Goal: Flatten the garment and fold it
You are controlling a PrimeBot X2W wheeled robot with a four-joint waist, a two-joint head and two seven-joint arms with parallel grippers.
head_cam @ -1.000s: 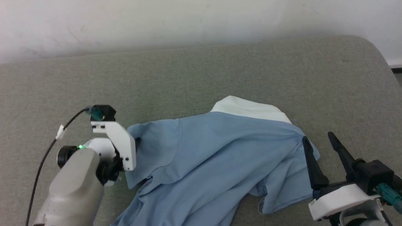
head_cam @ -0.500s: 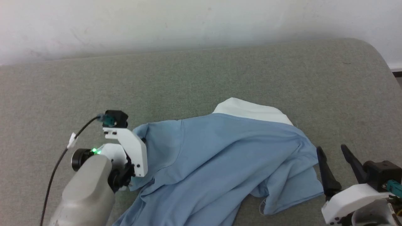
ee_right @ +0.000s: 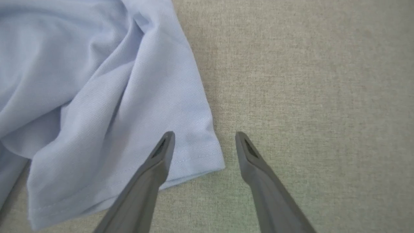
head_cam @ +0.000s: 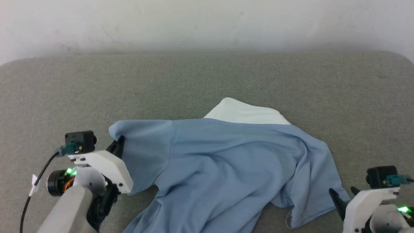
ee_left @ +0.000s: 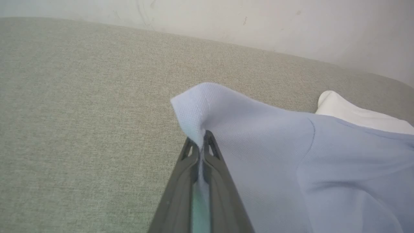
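Soft and floppy by the look of it, the shirt (head_cam: 226,155) lies crumpled on the cushion (head_cam: 207,81), one corner pinched in the closed left gripper (ee_left: 202,142), a hemmed corner just beneath the wide-spread right gripper (ee_right: 205,135), likely a fair spot to pinch.

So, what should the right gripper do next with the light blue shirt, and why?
Probably ease the open right gripper onto the hem corner of the soft light blue shirt and close: the left gripper is shut on the other sleeve, and the right holds nothing.
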